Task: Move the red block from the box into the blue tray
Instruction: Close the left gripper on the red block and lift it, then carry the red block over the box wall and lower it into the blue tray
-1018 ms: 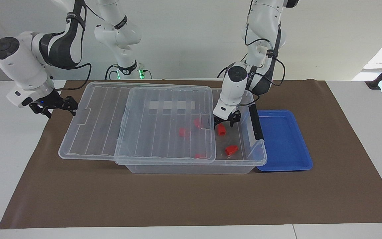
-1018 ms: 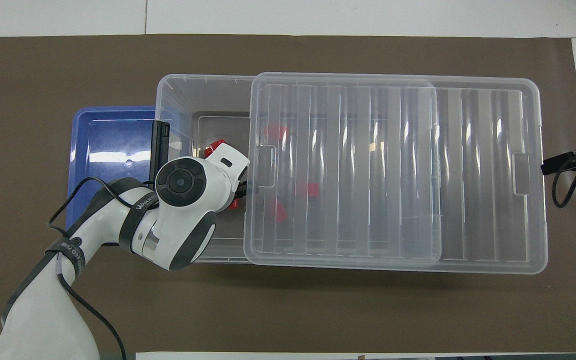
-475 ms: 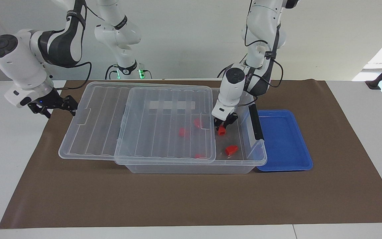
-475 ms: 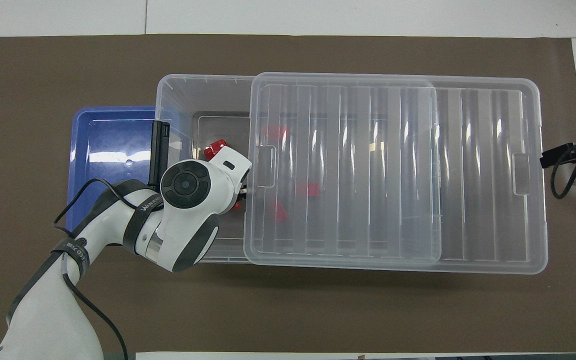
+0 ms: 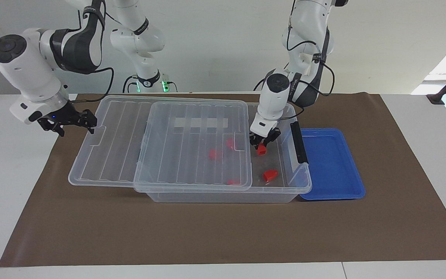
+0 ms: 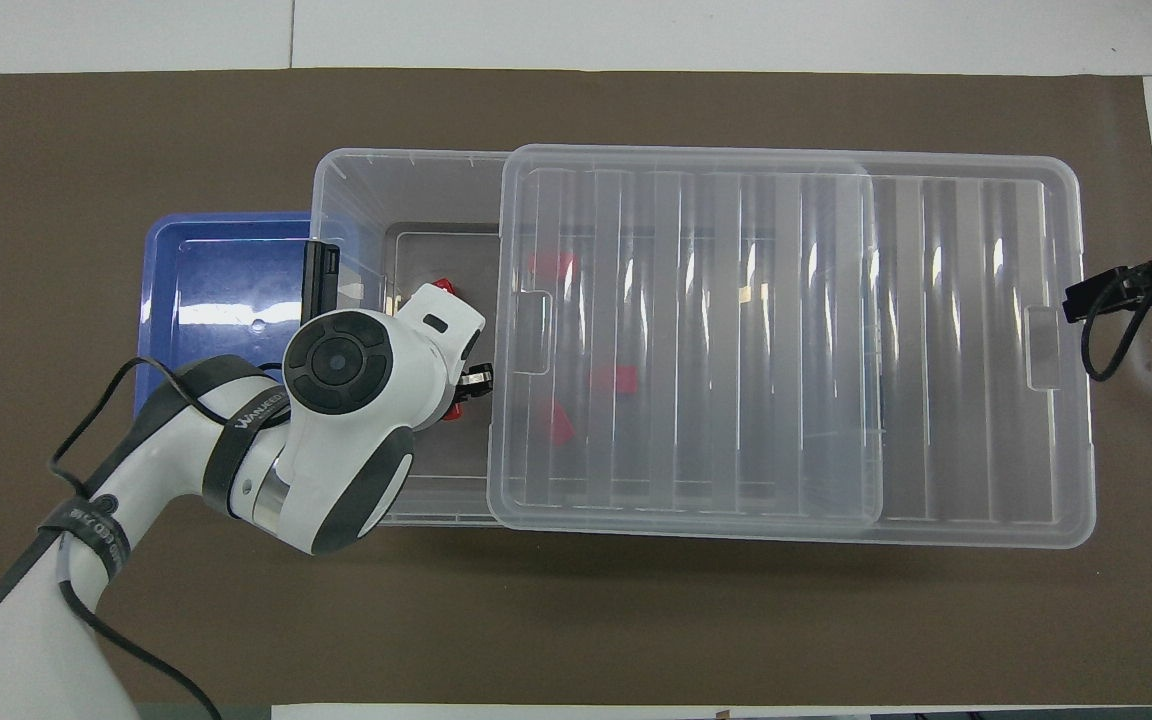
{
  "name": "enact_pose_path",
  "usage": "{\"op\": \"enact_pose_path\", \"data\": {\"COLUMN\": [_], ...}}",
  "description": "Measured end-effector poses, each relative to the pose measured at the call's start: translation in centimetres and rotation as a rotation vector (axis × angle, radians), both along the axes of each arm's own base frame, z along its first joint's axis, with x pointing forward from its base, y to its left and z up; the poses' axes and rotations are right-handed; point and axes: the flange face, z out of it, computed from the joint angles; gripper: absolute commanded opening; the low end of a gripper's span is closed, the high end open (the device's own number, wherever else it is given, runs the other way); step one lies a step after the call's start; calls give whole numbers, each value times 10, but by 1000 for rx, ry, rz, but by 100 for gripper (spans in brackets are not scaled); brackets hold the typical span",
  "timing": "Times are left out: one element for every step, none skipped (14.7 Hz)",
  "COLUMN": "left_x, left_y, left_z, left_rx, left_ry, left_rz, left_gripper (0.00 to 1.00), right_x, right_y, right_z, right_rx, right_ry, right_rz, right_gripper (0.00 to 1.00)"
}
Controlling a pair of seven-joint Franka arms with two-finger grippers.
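Observation:
The box (image 5: 223, 195) is a clear bin in the middle of the mat. Its ribbed lid (image 5: 192, 147) is slid toward the right arm's end, so the end by the blue tray (image 5: 331, 162) stands open. My left gripper (image 5: 261, 144) is inside that open end, shut on the red block (image 5: 261, 149) and holding it just above the box floor. In the overhead view the left wrist covers most of the red block (image 6: 451, 412) beside the blue tray (image 6: 216, 290). My right gripper (image 5: 87, 122) hangs at the lid's outer edge.
Another red piece (image 5: 270, 175) lies in the box's open end. Several more red pieces (image 5: 214, 154) show through the lid. A black latch (image 5: 298, 141) stands on the box wall next to the blue tray. A brown mat (image 5: 223, 232) covers the table.
My left gripper has closed on the red block and raised it slightly off the box floor. My right gripper has moved closer to the lid's outer edge.

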Motion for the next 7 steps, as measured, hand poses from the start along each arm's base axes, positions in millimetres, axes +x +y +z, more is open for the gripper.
{"op": "enact_pose_path", "data": {"left_x": [-3,-6,-8,-7,-6,-5,-5], "left_y": [3,6,10,16,23,31,41], "left_z": [19,38,55,72,88,102,112], "left_rx": [-2,-9,-13,-15,-14,-14,-13], "left_ry": [-6,-17,-25,-32,-39,-44,-49], "left_rz": [2,4,8,16,21,18,15], "left_gripper": [0,0,0,0,0,0,0], "right_x": [0,0,0,0,0,-1,-1], "right_y": [2,4,5,5,5,5,5], "right_z": [2,5,7,8,8,8,9], "right_rx": [0,0,0,0,0,0,0], "right_ry": [3,7,8,8,9,12,15], "right_rz": [-6,-12,-17,-20,-22,-23,-24], "right_gripper": [100,100,100,100,100,100,100]}}
